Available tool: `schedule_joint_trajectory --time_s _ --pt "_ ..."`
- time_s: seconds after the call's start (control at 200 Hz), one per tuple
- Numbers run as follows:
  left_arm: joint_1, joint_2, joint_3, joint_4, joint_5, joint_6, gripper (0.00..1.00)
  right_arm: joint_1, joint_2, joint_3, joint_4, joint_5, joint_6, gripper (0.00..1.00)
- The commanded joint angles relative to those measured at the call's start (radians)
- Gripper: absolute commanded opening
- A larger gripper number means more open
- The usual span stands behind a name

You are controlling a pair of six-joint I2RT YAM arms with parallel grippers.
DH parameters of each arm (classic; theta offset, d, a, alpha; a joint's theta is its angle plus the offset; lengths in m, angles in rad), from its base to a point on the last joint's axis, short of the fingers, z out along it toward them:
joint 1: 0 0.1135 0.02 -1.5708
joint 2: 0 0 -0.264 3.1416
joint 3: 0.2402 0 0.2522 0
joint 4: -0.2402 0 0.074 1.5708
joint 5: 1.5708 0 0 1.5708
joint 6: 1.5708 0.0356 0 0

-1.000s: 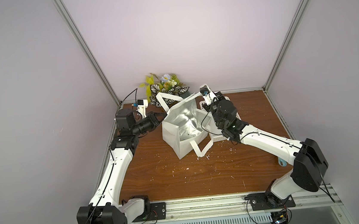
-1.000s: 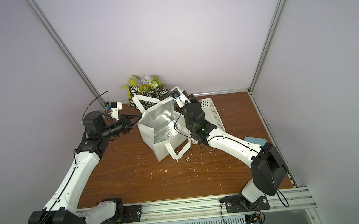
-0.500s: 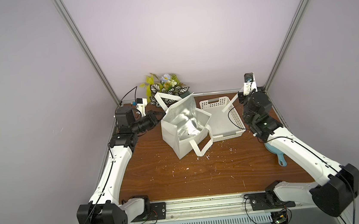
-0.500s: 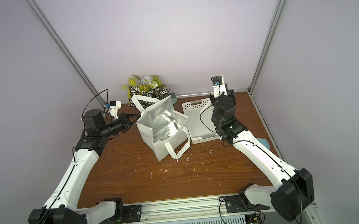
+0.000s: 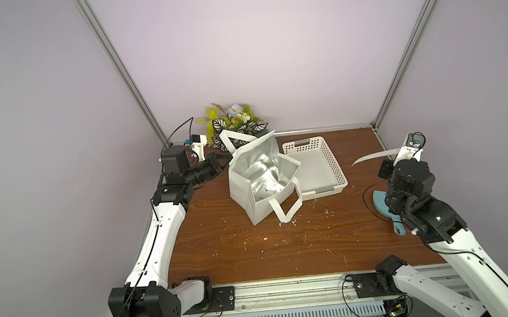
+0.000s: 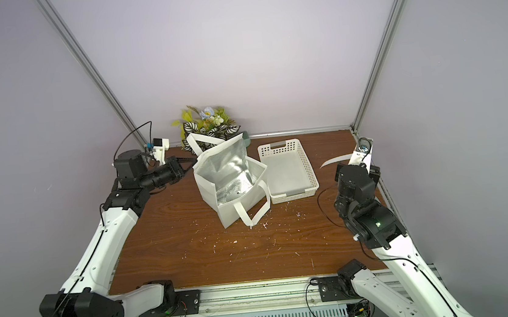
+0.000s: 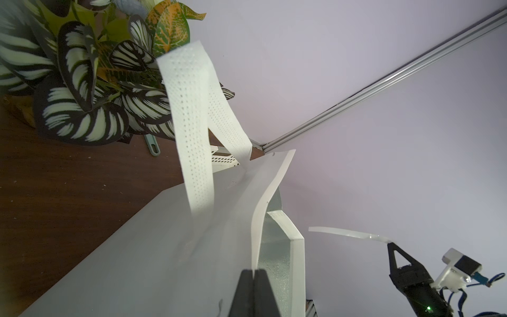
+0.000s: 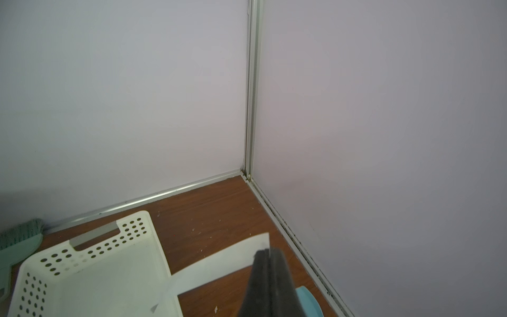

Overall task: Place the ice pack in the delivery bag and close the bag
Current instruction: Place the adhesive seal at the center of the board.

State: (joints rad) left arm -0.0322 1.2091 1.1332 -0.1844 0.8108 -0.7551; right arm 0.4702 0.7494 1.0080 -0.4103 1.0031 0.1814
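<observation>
The delivery bag (image 5: 250, 194) (image 6: 214, 188) stands open at the back middle of the table, its silver lining showing and one strap loop hanging over the front. My left gripper (image 5: 226, 163) (image 6: 191, 162) (image 7: 253, 270) is shut on the bag's upper left edge (image 7: 263, 208). A thin flat whitish strip sticks out sideways above the table at the right. My right gripper (image 5: 400, 152) (image 6: 355, 156) (image 8: 267, 251) is shut on one end of it, well apart from the bag.
A white perforated basket (image 5: 336, 170) (image 6: 308, 173) (image 8: 153, 241) lies just right of the bag. A leafy plant (image 5: 233, 123) (image 7: 82, 109) stands by the back wall behind the bag. A blue dustpan (image 5: 381, 204) (image 8: 310, 299) lies under my right arm. A green brush (image 8: 22, 236) sits by the back wall.
My right arm has swung away from the bag's right rim, first to the back right corner, then to the right side. The left arm and the bag have stayed put.
</observation>
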Motion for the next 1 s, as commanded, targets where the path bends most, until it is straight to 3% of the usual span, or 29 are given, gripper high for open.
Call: schedule_joint_trajectory --time_s 0.0,0.125,0.27,0.31,0.355,0.41,0.465,0.62,0.726,0.776,0.811,0.996 --pt "0.014 0.000 0.012 0.013 0.007 0.011 0.00 -0.001 -0.028 -0.078 -0.276 -0.083 0.319 0.00" --pt "0.014 -0.006 0.004 0.019 0.015 0.005 0.00 -0.001 -0.036 -0.193 -0.310 -0.172 0.440 0.00" --pt "0.014 -0.014 0.002 0.003 0.010 0.012 0.00 -0.001 -0.054 -0.287 -0.286 -0.226 0.491 0.00" --pt "0.014 -0.017 0.002 -0.005 0.007 0.018 0.02 -0.001 -0.057 -0.303 -0.279 -0.239 0.494 0.12" --pt "0.014 -0.019 0.004 -0.011 0.005 0.023 0.07 -0.001 -0.058 -0.310 -0.275 -0.255 0.493 0.34" --pt "0.014 -0.020 0.008 -0.019 0.001 0.030 0.23 -0.001 -0.053 -0.297 -0.275 -0.268 0.489 0.53" --pt "0.014 -0.022 0.014 -0.028 -0.005 0.039 0.41 -0.001 -0.046 -0.277 -0.281 -0.269 0.484 0.63" --pt "0.014 -0.012 0.061 -0.094 -0.055 0.103 0.59 -0.001 -0.009 -0.185 -0.275 -0.264 0.423 0.73" --pt "0.014 -0.008 0.111 -0.165 -0.125 0.171 0.62 0.001 0.035 -0.113 -0.209 -0.308 0.290 0.78" --pt "0.014 -0.006 0.130 -0.193 -0.155 0.200 0.64 0.001 0.051 -0.088 -0.155 -0.363 0.218 0.81" --pt "0.014 -0.006 0.138 -0.207 -0.171 0.220 0.65 0.001 0.062 -0.070 -0.107 -0.417 0.173 0.99" --pt "0.013 -0.043 0.118 -0.236 -0.240 0.315 0.66 0.001 0.141 -0.019 0.134 -0.741 0.019 0.99"
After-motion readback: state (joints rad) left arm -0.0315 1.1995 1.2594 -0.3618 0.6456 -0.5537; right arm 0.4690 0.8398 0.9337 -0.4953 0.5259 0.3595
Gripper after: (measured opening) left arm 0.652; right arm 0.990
